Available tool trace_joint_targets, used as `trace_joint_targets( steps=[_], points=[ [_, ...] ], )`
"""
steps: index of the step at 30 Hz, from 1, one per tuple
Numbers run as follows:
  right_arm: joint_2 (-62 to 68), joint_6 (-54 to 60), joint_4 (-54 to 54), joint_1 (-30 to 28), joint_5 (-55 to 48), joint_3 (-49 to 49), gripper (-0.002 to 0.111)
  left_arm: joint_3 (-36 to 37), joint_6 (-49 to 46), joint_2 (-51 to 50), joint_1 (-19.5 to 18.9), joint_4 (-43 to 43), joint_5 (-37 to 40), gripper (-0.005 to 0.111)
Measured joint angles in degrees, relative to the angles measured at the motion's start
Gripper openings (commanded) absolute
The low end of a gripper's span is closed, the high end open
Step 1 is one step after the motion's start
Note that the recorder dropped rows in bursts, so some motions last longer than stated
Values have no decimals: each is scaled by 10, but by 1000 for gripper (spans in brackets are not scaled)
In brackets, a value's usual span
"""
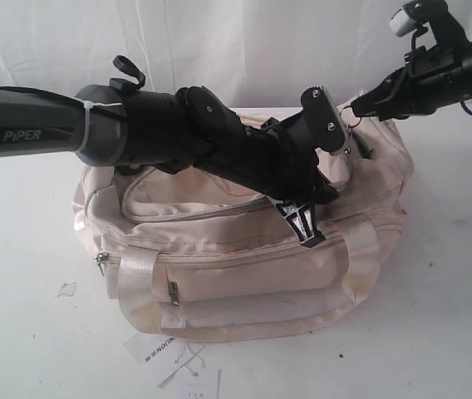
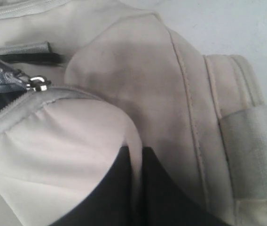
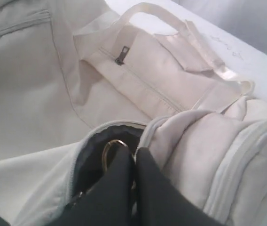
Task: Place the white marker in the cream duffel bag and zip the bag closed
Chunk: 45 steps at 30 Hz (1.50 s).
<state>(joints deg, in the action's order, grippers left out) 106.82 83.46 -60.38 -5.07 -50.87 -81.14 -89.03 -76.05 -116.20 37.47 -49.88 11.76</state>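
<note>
White hang tags [image 1: 165, 349] lie before the cream fabric duffel bag [image 1: 244, 258] on the white table [image 1: 28, 332]; left gripper [image 2: 136, 157], reaching across, pinches its cloth — right gripper [image 3: 134, 153] closed beside a metal ring [image 3: 109, 146]; marker unseen.

**Both my grippers closed**

My left arm [image 1: 136, 125] stretches out long with its wrist bent downward. My left gripper [image 2: 134, 155] pinches a fold of the cream duffel bag [image 2: 161, 94]. My right arm [image 1: 444, 75] slants down, and my right gripper [image 3: 133, 154] has its fingers pressed together.

"PiPER" on the left arm [image 1: 28, 125], hang tag [image 1: 157, 347] print unreadable
</note>
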Motion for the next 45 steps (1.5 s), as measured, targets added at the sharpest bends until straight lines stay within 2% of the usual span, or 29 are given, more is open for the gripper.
trace_joint_targets(
  steps=[11, 19, 45],
  points=[
    [49, 28, -95, 0, 41, -33, 0, 0, -6, 4, -3, 6, 21, 0],
    [87, 31, -107, 1, 55, -84, 0, 0, -6, 4, -4, 9, 22, 0],
    [148, 30, -169, 6, 121, -89, 0, 0, -6, 4, -4, 13, 41, 0]
  ],
)
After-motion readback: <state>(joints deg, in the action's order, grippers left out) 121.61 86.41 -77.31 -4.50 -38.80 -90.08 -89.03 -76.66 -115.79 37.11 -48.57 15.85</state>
